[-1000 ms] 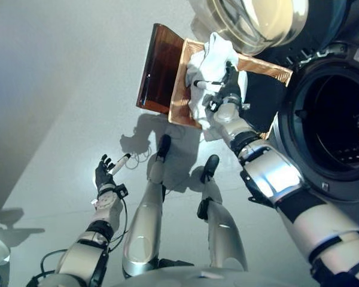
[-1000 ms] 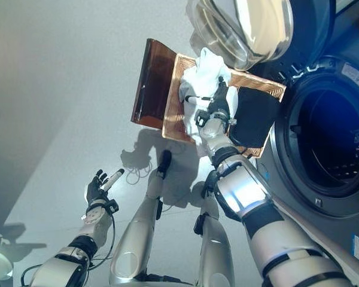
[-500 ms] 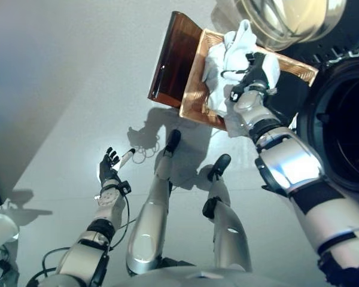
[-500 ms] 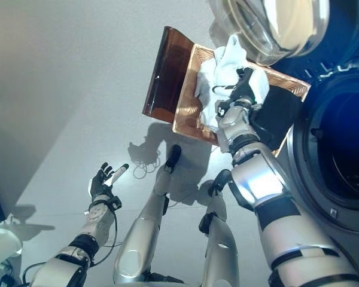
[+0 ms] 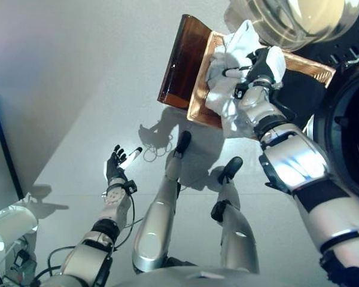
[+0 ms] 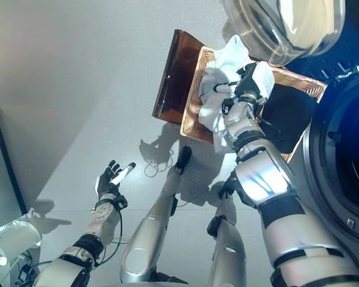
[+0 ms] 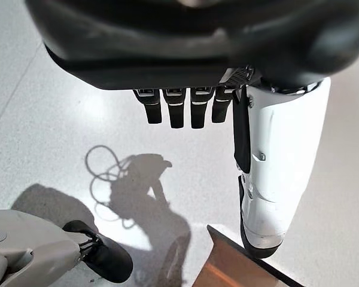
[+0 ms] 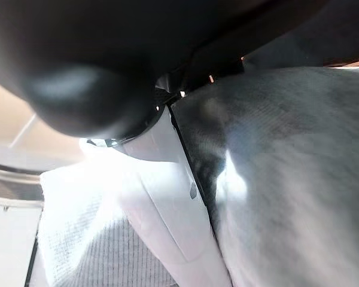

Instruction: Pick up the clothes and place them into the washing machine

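White garment (image 5: 230, 78) drapes lengthwise over basket (image 5: 198, 89), right hand (image 5: 258, 64) gripping.

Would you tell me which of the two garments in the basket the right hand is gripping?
The white garment: the right hand is shut on it, while the black garment lies untouched beside it, nearer the washing machine.

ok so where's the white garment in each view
Left eye view: white garment at upper right, heaped in the brown basket, right hand on it.
Right eye view: same place, below the open washer door.
Left wrist view: not in it.
Right wrist view: fills the frame beside the thumb.
Shared landmark: the brown basket.
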Controlling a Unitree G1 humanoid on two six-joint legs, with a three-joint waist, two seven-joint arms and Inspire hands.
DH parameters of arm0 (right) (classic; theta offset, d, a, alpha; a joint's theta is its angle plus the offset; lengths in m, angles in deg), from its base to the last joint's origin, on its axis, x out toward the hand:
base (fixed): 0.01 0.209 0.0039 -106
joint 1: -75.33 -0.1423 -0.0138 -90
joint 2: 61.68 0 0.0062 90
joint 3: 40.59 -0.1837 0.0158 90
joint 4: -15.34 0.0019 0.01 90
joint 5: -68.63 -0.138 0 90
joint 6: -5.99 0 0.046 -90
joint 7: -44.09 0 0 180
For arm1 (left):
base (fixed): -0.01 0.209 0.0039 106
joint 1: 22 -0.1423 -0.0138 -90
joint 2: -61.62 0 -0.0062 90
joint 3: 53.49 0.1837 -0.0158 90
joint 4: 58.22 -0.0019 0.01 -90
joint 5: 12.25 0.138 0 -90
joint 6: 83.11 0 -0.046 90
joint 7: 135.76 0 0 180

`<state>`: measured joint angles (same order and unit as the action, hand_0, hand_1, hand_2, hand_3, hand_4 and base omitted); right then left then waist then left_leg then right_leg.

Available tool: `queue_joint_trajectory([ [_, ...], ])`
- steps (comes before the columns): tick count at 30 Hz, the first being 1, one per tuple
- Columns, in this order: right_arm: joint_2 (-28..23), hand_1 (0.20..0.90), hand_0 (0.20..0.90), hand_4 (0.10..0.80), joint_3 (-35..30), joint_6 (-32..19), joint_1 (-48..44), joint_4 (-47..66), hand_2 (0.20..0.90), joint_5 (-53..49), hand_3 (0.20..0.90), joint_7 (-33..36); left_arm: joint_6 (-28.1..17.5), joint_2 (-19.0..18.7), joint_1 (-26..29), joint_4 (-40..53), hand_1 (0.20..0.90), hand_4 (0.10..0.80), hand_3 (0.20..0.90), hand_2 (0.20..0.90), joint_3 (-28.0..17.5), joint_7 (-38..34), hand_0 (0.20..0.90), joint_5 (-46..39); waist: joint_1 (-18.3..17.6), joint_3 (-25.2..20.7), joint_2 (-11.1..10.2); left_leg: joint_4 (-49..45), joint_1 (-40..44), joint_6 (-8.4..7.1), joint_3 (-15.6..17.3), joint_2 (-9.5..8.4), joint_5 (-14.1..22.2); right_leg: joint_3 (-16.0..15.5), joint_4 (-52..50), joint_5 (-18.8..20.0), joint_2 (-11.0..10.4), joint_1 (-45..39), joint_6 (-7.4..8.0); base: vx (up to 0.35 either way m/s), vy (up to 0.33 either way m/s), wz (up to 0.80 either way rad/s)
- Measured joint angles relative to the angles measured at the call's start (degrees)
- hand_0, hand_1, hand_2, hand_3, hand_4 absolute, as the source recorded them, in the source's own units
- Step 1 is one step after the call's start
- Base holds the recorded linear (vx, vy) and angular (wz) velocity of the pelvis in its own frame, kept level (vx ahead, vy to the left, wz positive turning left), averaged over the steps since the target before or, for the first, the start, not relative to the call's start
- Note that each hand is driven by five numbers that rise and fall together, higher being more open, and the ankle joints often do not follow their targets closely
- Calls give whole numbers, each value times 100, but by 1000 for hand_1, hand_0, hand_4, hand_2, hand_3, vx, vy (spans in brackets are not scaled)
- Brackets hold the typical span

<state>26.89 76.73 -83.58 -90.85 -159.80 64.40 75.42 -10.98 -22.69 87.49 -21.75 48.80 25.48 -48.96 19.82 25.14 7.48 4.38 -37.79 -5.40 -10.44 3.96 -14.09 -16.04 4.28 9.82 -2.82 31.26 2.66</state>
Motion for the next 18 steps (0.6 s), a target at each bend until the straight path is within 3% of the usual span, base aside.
queue_joint_trajectory([
  [9, 26, 200, 200, 300, 2, -45, 288, 338, 200, -157, 200, -125, 11, 49, 30, -76, 900, 800, 900, 900, -2, -4, 900, 1, -54, 24, -18, 7, 140, 15, 137, -31, -11, 107, 2, 16, -45, -99, 16, 3, 8, -2],
  [12, 130, 200, 200, 300, -159, -221, 688, 880, 200, -557, 200, -138, 19, 36, 53, -164, 900, 800, 900, 900, -35, -50, 900, 0, -178, 136, -52, 7, 288, 14, 392, -12, -8, 135, 9, 19, -70, -241, 19, 12, 4, -3],
  [18, 201, 200, 200, 300, -359, -532, 1895, 2804, 200, -1392, 200, -137, 133, 45, 122, -321, 900, 800, 900, 900, -258, -63, 900, -3, -458, 351, -343, 6, 463, 64, 638, 16, 31, 409, -1, 70, -63, -288, 41, 21, -1, -18],
])
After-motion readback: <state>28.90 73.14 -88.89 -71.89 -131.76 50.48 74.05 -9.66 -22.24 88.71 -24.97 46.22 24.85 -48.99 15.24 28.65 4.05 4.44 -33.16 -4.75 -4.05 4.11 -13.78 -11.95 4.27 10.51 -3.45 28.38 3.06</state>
